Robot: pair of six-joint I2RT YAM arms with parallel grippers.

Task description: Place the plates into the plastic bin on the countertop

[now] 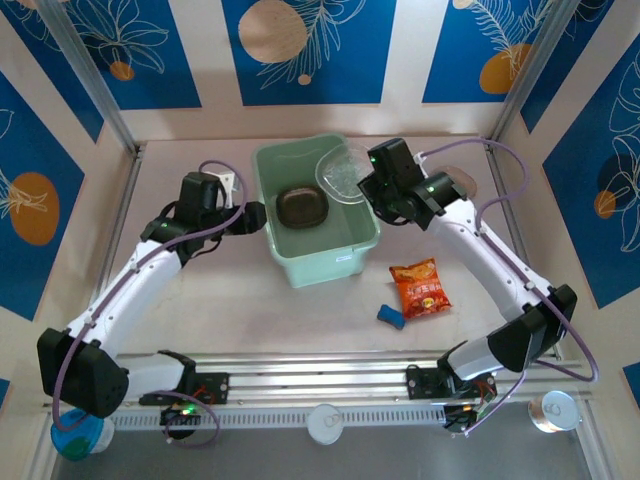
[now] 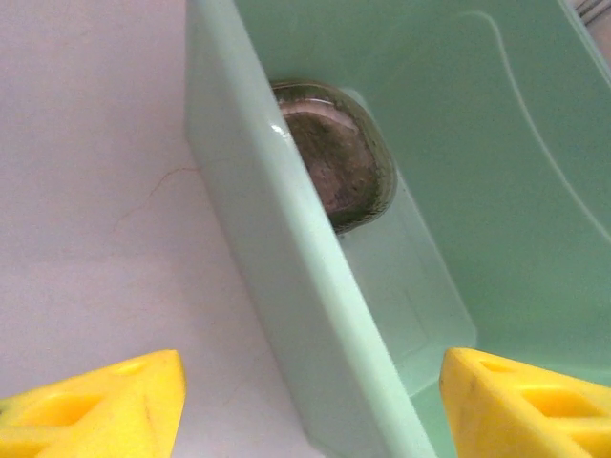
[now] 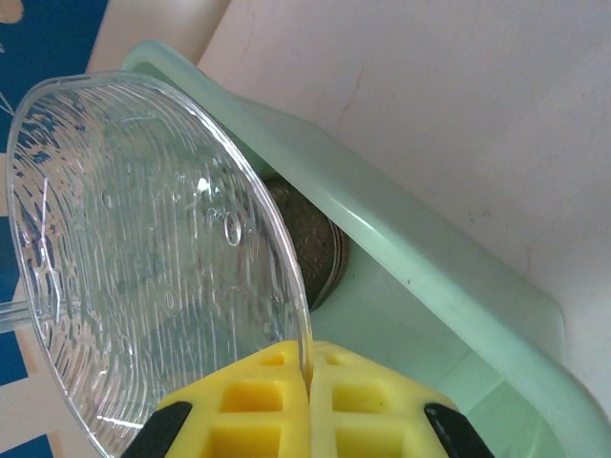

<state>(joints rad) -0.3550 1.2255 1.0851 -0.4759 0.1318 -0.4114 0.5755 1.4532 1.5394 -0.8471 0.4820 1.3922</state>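
Plastic this thin makes for a light, stiff, slick load. Our right gripper has its jaws pressed together on the rim of a clear plate, pinching it by the edge so that it hangs tilted over the far right corner of the bin, which sits on the countertop. We judge the ribbed surface slippery. A rim pinch gives little bite, so the plate could swivel or slide out if we swing fast. Even so, the rim looks like the only sensible place to take hold, since such a shallow dish offers nothing else to grip. A stack of brown plates already rests on the bin floor. Our left gripper sits just beside the bin's left wall, jaws spread, holding nothing. Released low, the plate should land without cracking, we think.
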